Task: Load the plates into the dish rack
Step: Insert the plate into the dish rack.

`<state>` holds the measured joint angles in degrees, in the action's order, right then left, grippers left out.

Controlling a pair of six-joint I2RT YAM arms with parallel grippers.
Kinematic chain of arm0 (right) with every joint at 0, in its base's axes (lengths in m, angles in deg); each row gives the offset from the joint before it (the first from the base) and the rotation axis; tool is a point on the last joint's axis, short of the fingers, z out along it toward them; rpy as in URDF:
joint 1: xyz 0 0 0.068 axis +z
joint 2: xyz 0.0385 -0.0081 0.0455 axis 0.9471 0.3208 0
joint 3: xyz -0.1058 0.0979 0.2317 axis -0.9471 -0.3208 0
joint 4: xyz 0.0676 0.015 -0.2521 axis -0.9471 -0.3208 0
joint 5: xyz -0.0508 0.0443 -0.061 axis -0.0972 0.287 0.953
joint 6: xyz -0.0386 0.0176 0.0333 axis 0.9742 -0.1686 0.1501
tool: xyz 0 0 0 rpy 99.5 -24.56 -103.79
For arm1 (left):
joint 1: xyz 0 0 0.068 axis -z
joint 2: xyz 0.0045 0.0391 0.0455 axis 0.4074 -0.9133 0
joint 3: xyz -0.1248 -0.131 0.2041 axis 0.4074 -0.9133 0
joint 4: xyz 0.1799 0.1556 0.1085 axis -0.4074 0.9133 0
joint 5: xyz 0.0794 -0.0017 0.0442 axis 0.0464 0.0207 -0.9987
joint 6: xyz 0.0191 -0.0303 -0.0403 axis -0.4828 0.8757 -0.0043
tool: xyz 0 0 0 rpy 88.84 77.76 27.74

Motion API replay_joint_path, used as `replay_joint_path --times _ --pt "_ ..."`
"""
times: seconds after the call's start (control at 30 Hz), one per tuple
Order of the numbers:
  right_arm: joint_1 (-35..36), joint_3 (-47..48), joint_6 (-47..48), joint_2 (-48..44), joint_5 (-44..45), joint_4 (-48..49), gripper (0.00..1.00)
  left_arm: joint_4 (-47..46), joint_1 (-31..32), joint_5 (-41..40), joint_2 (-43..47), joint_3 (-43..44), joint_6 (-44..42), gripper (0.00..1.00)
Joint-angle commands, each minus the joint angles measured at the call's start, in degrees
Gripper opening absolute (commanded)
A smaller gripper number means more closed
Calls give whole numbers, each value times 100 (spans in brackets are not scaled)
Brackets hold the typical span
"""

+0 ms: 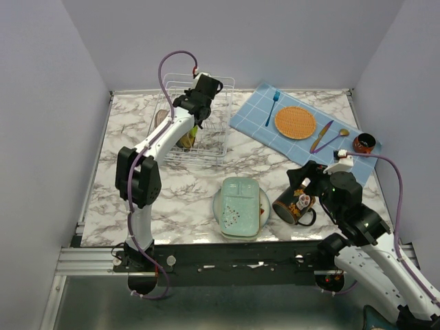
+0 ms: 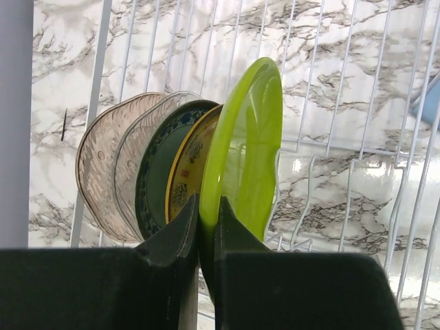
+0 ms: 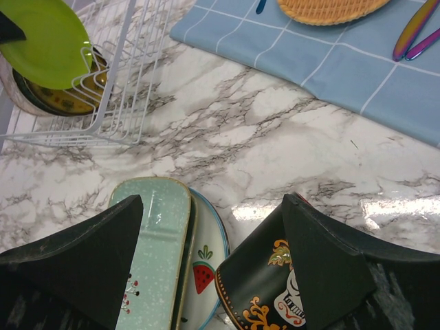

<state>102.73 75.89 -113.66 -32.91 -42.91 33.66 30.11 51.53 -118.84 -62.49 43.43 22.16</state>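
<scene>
Right up at the lens on the left wrist cam is the left claw (image 2: pixel 207 206), nearly closed and pinching the rim of a lime-green plate (image 2: pixel 247 137) that's standing on edge inside the white wire dish rack (image 1: pixel 221 127). Lined up next to it in the rack, also on edge, are a yellow patterned plate (image 2: pixel 187 172), a teal-patterned plate (image 2: pixel 155 175) and two brownish see-through plates (image 2: pixel 103 165). The rack sits toward the far left corner of the marble bench (image 1: pixel 117 137). By the middle of the near edge, a mint-green rounded-square plate (image 1: pixel 239 205) lies flat on top of a watermelon-slice plate (image 3: pixel 203 275). The right claw (image 3: pixel 213 199) is spread wide with nothing in it, hanging over a black skull mug (image 1: pixel 294 205) just beside that stack.
</scene>
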Motion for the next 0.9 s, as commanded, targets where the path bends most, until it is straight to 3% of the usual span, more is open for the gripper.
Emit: replay_joint_path --times 0.0,0.6,0.87 --pt "2 -97 -41 -65 142 -79 90 178 -15 1 389 327 -78 0" --pt "2 -185 -76 -21 37 35 91 81 -709 -341 2094 -24 -561 0" --pt "2 -185 -67 58 -16 79 91 -244 -1008 -659 2428 -797 -1035 0"
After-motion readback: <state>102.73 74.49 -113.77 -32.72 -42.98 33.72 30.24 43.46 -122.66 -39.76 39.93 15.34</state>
